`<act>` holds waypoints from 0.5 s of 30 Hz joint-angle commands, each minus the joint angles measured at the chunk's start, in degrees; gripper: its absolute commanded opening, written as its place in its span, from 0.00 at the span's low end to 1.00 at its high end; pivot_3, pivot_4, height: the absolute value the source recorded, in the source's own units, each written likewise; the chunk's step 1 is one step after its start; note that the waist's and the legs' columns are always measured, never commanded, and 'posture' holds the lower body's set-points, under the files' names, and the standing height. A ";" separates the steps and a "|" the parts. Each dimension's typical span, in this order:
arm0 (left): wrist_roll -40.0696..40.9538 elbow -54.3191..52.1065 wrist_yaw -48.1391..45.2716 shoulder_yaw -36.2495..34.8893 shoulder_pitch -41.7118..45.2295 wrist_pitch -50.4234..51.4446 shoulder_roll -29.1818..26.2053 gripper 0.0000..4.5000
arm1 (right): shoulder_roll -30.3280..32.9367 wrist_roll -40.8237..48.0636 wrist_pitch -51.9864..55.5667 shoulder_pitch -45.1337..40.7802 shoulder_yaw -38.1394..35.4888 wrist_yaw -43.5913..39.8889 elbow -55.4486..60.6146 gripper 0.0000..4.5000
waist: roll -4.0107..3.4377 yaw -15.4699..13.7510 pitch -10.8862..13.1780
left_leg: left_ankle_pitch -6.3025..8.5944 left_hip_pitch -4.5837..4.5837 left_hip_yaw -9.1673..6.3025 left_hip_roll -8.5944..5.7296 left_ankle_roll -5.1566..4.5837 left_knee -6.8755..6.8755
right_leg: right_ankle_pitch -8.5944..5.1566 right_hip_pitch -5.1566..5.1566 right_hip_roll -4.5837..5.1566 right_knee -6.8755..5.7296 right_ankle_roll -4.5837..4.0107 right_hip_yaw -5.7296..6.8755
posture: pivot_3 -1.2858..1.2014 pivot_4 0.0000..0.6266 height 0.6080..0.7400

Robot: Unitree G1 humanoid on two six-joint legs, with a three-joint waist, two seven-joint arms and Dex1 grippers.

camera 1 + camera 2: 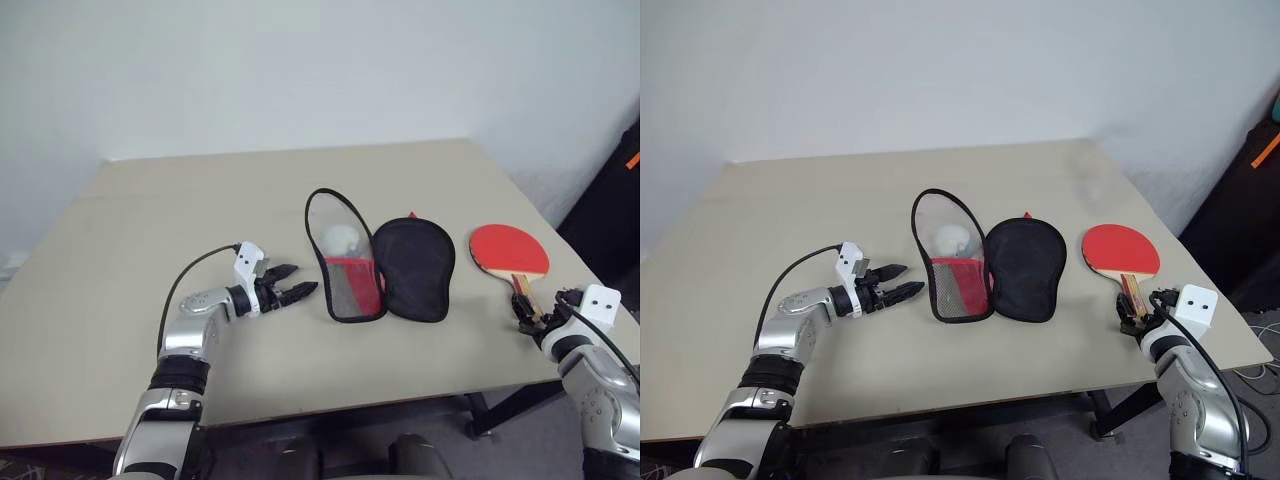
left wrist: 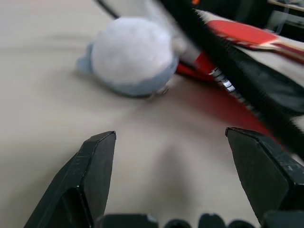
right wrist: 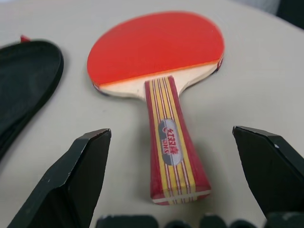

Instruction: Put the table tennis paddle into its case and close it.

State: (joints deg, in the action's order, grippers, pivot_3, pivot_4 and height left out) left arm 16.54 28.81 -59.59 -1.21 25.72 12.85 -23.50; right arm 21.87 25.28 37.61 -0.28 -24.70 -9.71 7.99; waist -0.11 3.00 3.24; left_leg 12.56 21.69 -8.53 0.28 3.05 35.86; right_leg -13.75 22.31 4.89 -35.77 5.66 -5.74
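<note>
The table tennis paddle (image 1: 509, 251) lies flat near the table's right edge, red face up, its striped wooden handle (image 3: 173, 145) toward me. My right gripper (image 1: 527, 310) is open just behind the handle's end, one finger on either side of it, not touching. The case (image 1: 380, 267) lies unzipped and spread in the middle, clear half on the left, black-lined half (image 1: 414, 268) on the right. A white and light-blue plush toy rests on the table under the clear half. My left gripper (image 1: 290, 283) is open just left of the case, pointing at it.
The beige table (image 1: 150, 230) has bare surface to the left of and behind the case. Its right edge runs close to the paddle, and a dark object (image 1: 615, 200) stands beyond that edge. A light wall rises behind the table.
</note>
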 commanded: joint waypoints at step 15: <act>0.36 -1.31 -4.86 1.85 2.73 -0.94 -0.11 0.87 | 9.24 -5.67 -0.53 -17.07 4.95 -6.87 -25.45 0.99 | 0.10 0.16 0.06 | -0.01 0.01 0.02 -0.01 -0.02 0.03 | 0.01 -0.04 0.00 0.02 0.02 -0.01 | 0.52 0.00 1.00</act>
State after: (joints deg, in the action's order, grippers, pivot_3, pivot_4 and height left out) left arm 16.46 28.85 -63.91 1.04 26.76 12.75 -23.25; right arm 30.15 20.97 38.68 -15.67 -20.73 -15.73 -16.14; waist -0.02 3.15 3.30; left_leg 12.54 21.69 -8.51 0.28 3.02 35.89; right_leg -13.74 22.27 4.89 -35.75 5.67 -5.75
